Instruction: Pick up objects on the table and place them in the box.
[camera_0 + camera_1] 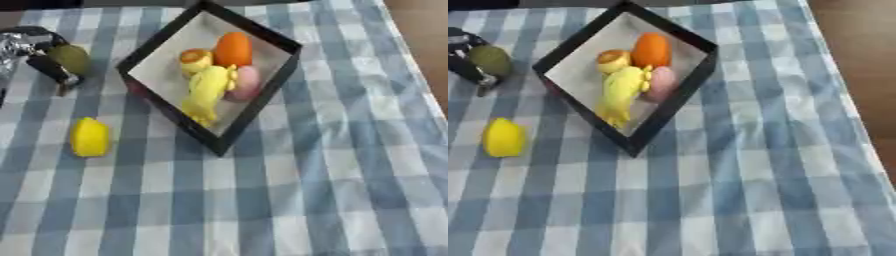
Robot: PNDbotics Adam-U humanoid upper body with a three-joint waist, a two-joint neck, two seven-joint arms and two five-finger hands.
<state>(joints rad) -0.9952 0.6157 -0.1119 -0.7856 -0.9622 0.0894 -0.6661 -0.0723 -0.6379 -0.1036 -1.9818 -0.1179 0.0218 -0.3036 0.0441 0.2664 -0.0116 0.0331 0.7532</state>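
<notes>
A black-rimmed box (pixel 262 102) stands turned like a diamond on the blue-and-white checked cloth. Inside it lie an orange fruit (pixel 233 48), a small orange-yellow piece (pixel 195 60), a yellow banana-shaped piece (pixel 207 90) and a pink piece (pixel 248 81). My left hand (pixel 42 57) comes in at the upper left, its black fingers open round an olive-green fruit (pixel 70 58) just left of the box. A yellow lemon-like fruit (pixel 89 136) lies on the cloth below that hand, left of the box's lower corner. The right hand shows in neither view.
The checked cloth (pixel 306 200) spreads wide below and right of the box. A brown floor strip (pixel 859 60) runs past the table's right edge. A silver arm part (pixel 16 45) sits at the far left.
</notes>
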